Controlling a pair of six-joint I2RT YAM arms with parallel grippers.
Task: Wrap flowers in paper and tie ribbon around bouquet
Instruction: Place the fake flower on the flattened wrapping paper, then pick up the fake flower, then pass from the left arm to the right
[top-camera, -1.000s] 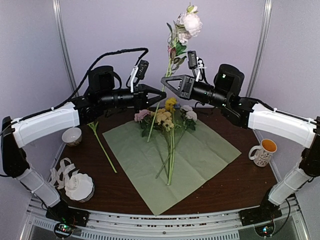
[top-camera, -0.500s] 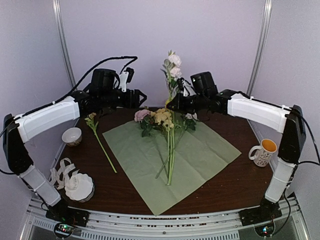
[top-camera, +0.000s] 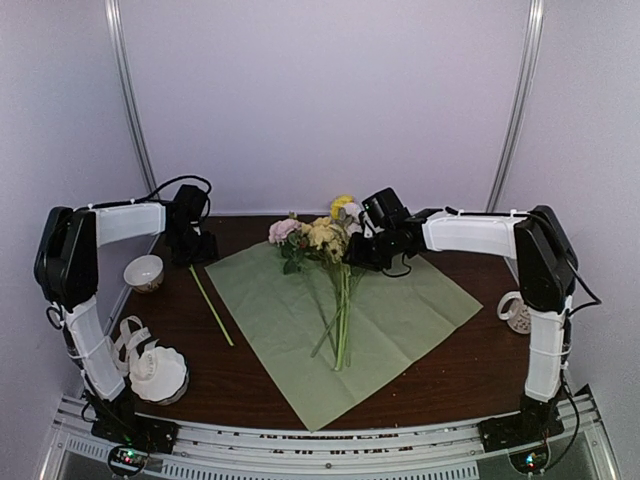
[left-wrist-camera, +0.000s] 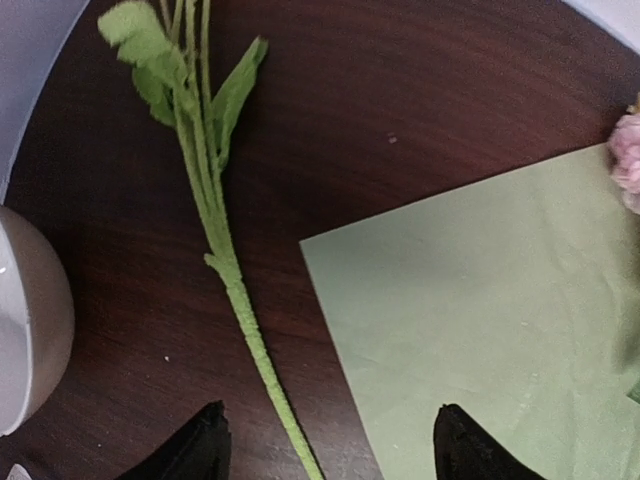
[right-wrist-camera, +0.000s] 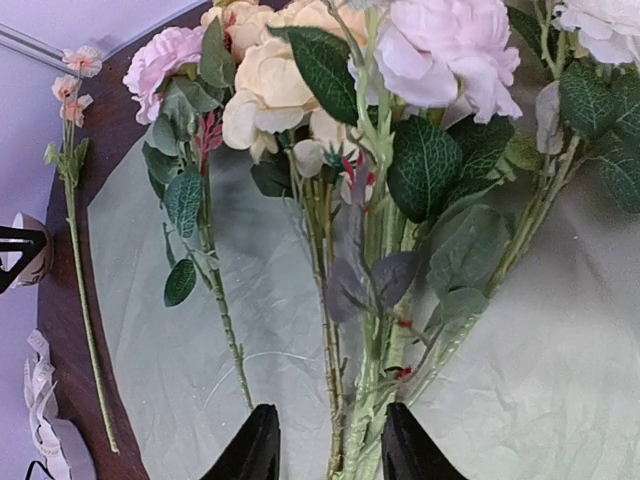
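Flowers (top-camera: 343, 295): one loose bunch lying on the paper (top-camera: 280, 320), a sage green sheet set cornerwise on the worktop (top-camera: 470, 375). The blossoms are at the sheet's far edge, some past it. The stems run back toward its middle and splay at the cut ends. Nothing gathered, nothing folded. One stray stem (top-camera: 212, 310) lies off the sheet, just beside its left edge, flat on the wood. Ribbon (top-camera: 122, 345) sits in slack loops well to the left of the sheet, just beside a white scalloped bowl (top-camera: 160, 375). A small bowl (top-camera: 145, 272) is also left of the sheet, farther back. A mug (top-camera: 515, 312) stands off the sheet's right corner, half hidden by the arm.

Right fingers (right-wrist-camera: 255, 450): parted, astride the stems just below the blossoms, low over the sheet's far edge. A gap shows on one side, and I see no pinch.

Left fingers (left-wrist-camera: 200, 455): spread wide and holding nothing, hovering by the sheet's far-left corner. The stray stem passes between the tips untouched.

Risks, my reading: the right fingers sit among leaves, so lifting out could snag foliage and drag the bunch or skid the thin sheet. The stray stem is thin and flat on the wood. A closing pinch may ride over it, or nip the sheet's edge close by.

Pose: both arms reach far, with elbows high at the outer sides. The forearms run level inward toward the sheet's far edge, and the wrists are bent down.
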